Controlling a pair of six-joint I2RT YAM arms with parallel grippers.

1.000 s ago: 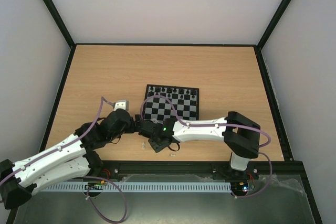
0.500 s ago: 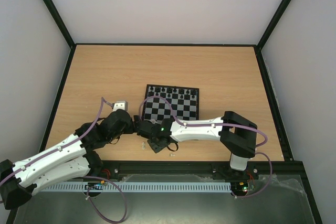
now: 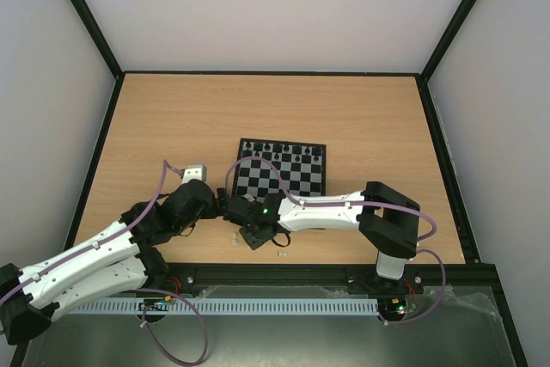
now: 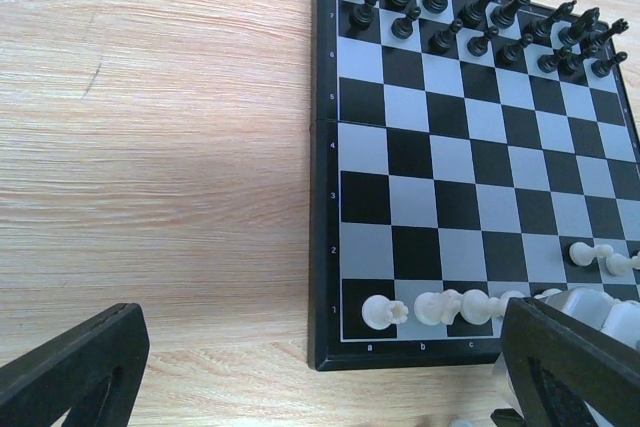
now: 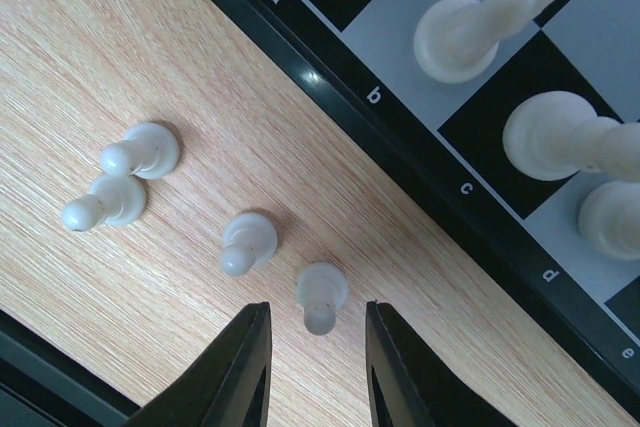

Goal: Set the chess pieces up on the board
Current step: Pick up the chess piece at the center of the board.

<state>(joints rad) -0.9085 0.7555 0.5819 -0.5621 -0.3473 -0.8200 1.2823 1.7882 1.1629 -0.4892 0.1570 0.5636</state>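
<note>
A pale wooden counter (image 3: 172,126) between white walls is carrying the board (image 4: 470,177), which is lying mid-frame in the top view. Black pieces (image 4: 448,35) are filling its upper rows, while white pieces (image 4: 440,307) are lining the bottom row and only partly filling the row above it. At the lower centre of the right wrist view, the right hand (image 5: 318,367) is straddling a loose white pawn (image 5: 320,297) on the counter, fingers apart and not gripping it. The left hand (image 4: 325,332) is hanging wide apart. The risk is that an off-centre pinch on the round head squirts the pawn out or knocks it into the neighbouring pawn (image 5: 245,242).
</note>
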